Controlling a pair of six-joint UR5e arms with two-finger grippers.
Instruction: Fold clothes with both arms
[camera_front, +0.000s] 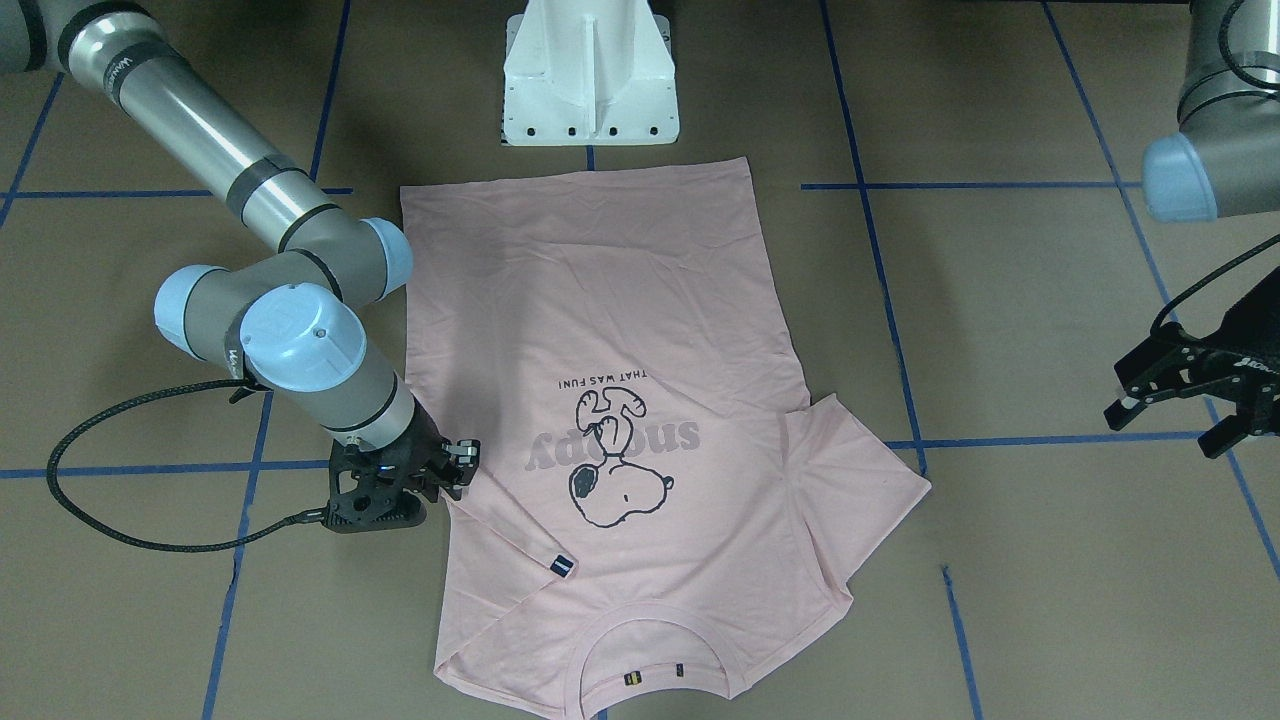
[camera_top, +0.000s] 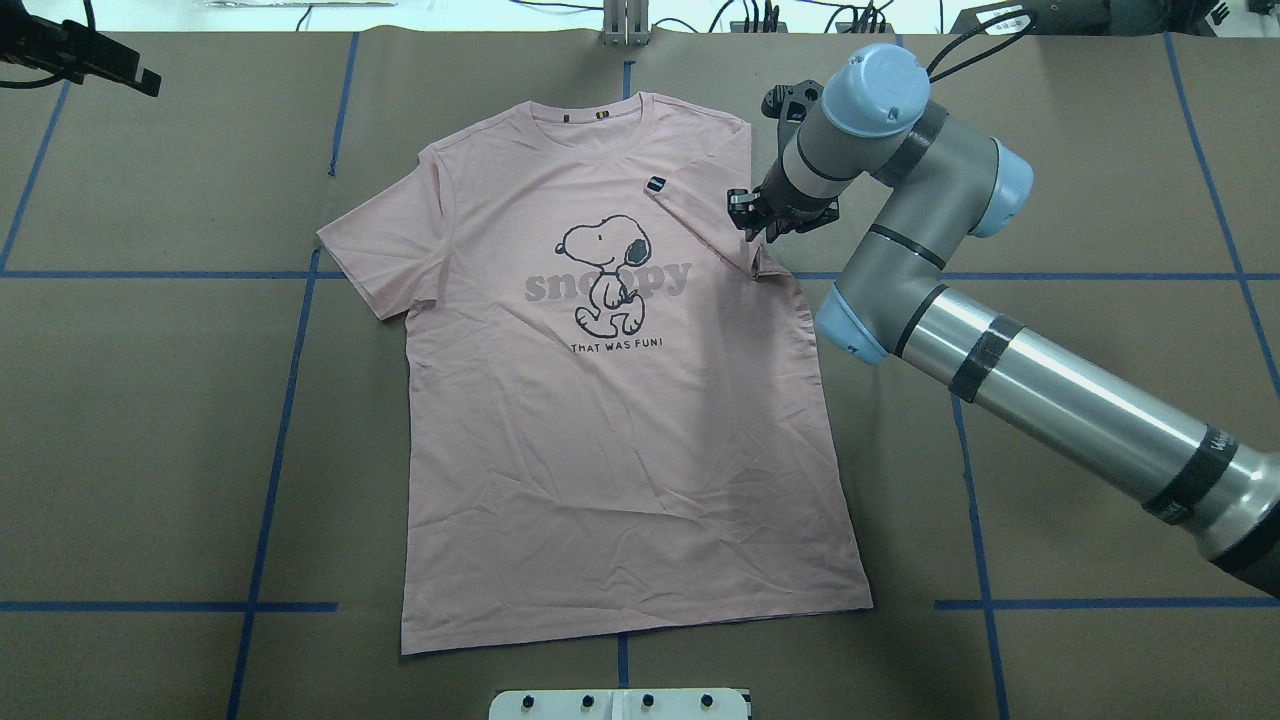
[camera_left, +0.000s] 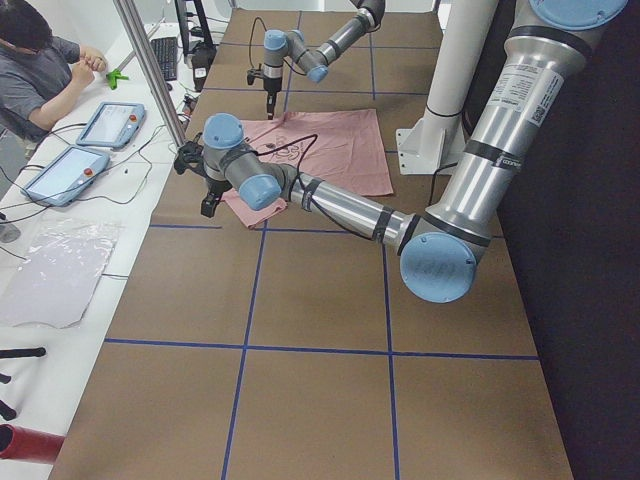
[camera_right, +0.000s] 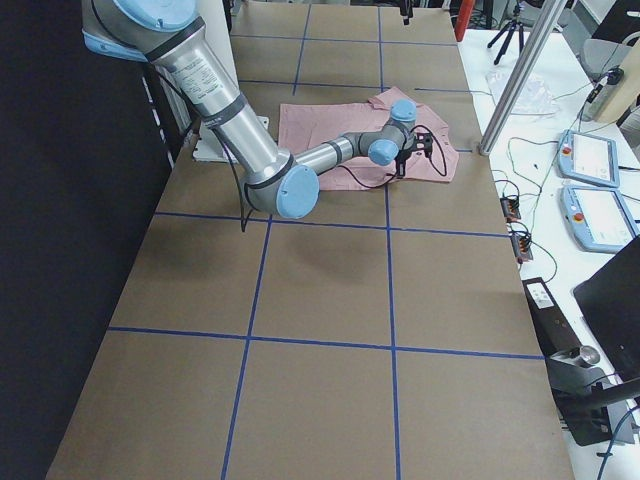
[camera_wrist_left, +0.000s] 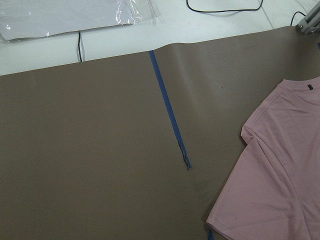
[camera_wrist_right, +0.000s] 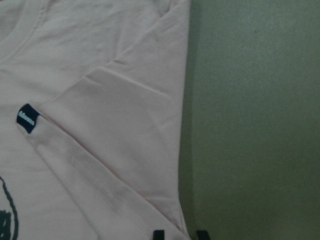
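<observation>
Right gripper (camera_top: 755, 222) sits low at the edge of a pink T-shirt (camera_top: 620, 430), its two black fingertips (camera_wrist_right: 158, 234) slightly parted and clasping nothing. One tip is over cloth and the other over the bare table (camera_top: 150, 400), with the shirt's folded edge running between them; whether either tip touches the fabric cannot be told. Just inward of the tool, the near sleeve (camera_wrist_right: 125, 115) lies turned in over the chest, its small black tag (camera_wrist_right: 27, 117) face up a little further in. Past the tag from the gripper, the dog print (camera_top: 605, 275) faces up at mid-chest. The shirt lies flat on the table, its collar (camera_front: 652, 612) to the gripper's far side, away from the white pedestal (camera_front: 590, 80), while the hem stretches back from the tool toward that pedestal. Across the whole shirt from this gripper, the other sleeve (camera_top: 370, 250) is spread out flat.

Left gripper (camera_front: 1172, 425) hangs above bare table with its jaws wide and empty, well apart from the shirt, the spread sleeve being the part of the garment nearest it. Its wrist camera looks down on brown table crossed by blue tape (camera_wrist_left: 167, 110), with that sleeve and the collar end of the shirt off to one side
</observation>
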